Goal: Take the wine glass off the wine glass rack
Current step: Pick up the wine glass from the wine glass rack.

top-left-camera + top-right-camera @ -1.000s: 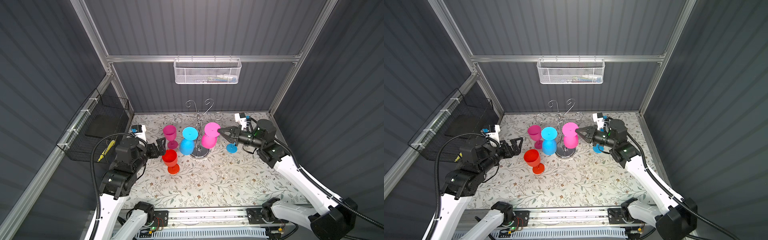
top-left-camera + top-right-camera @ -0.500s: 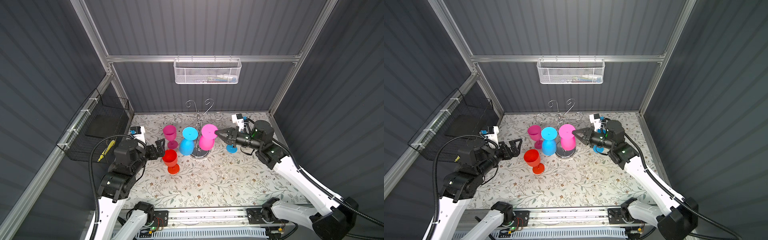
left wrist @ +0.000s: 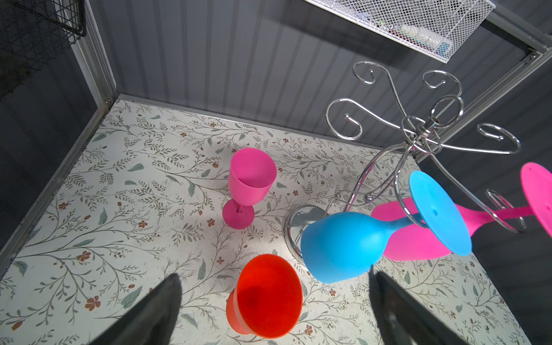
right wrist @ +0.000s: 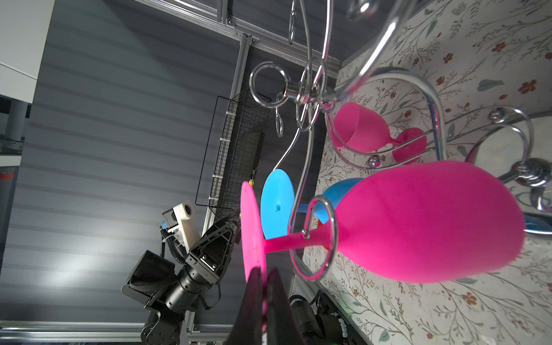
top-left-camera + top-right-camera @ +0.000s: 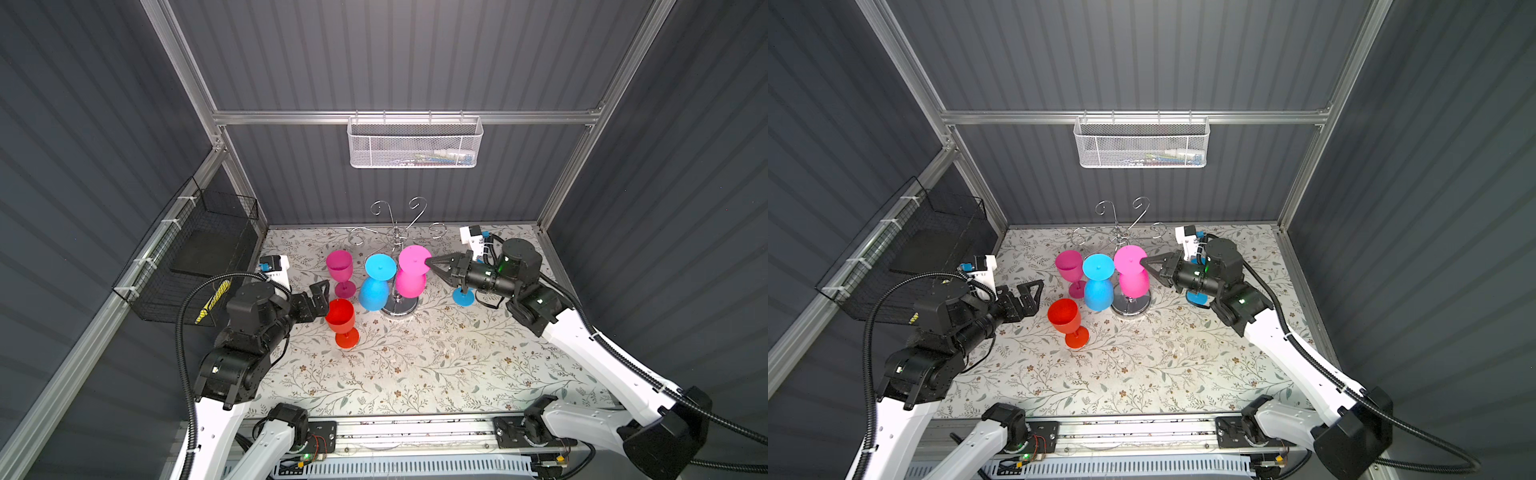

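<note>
Pink wine glass in right tool

Shiny chrome wire rack: hot-pink plastic wine glass and blue plastic wine glass hang inverted on it. R gripper, R of rack, pinched on pink foot rim. L gripper, L of rack, spread wide.

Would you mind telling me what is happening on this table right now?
The right tool is shut on the foot of the pink wine glass, which hangs upside down on the chrome wine glass rack, beside a blue glass. The left tool is open near the red glass.
</note>
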`<state>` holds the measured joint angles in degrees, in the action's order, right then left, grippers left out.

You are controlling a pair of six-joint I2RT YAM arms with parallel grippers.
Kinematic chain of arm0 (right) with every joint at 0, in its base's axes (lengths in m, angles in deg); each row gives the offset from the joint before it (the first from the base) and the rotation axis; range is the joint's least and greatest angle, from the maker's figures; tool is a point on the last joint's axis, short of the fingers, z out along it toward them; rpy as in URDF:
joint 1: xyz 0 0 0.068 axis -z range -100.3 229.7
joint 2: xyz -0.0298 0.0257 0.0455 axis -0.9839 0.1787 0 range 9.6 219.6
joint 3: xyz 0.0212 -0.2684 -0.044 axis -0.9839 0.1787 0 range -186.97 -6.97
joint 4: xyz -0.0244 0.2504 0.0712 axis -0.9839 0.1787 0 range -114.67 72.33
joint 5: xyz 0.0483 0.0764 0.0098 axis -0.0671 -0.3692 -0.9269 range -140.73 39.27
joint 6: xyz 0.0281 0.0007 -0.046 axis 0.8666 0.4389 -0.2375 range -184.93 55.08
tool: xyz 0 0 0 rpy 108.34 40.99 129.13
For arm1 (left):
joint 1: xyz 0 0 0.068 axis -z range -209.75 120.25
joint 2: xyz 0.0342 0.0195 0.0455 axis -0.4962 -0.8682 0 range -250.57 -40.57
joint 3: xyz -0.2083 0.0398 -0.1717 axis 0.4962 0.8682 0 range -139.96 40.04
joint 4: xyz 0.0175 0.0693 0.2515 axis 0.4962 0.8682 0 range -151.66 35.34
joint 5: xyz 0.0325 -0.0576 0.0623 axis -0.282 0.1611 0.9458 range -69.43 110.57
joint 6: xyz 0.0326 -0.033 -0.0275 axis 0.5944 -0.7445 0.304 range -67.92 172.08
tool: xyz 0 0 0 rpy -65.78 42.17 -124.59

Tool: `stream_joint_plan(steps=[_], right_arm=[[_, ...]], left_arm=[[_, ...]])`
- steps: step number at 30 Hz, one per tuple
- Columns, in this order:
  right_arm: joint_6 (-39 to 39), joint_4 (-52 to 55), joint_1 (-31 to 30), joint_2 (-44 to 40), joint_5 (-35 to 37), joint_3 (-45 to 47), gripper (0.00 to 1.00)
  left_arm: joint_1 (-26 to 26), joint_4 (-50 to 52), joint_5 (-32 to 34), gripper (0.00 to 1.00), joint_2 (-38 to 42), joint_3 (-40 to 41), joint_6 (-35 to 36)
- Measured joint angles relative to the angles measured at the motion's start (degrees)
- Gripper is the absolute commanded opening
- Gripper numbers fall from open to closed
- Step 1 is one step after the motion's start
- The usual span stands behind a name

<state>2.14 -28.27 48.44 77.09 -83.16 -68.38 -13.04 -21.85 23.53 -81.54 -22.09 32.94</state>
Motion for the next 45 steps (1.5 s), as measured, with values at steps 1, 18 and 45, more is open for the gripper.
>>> stream_joint_plan(steps=[1, 18, 45], right_arm=[[0.0, -0.1, 0.0, 0.3, 0.3, -0.3, 0.00], [0.0, -2.4, -0.2, 3.1, 5.5, -2.5, 0.00], [-9.2, 10.4, 4.9, -12.7, 16.5, 2.4, 0.00]], left_arm=[[0.0, 0.0, 0.0, 0.99, 0.0, 0.0, 0.0], [0.0, 0.0, 0.0, 1.00, 0.6, 0.0, 0.0], [0.0, 0.0, -0.4, 1.00, -1.8, -2.0, -1.0]])
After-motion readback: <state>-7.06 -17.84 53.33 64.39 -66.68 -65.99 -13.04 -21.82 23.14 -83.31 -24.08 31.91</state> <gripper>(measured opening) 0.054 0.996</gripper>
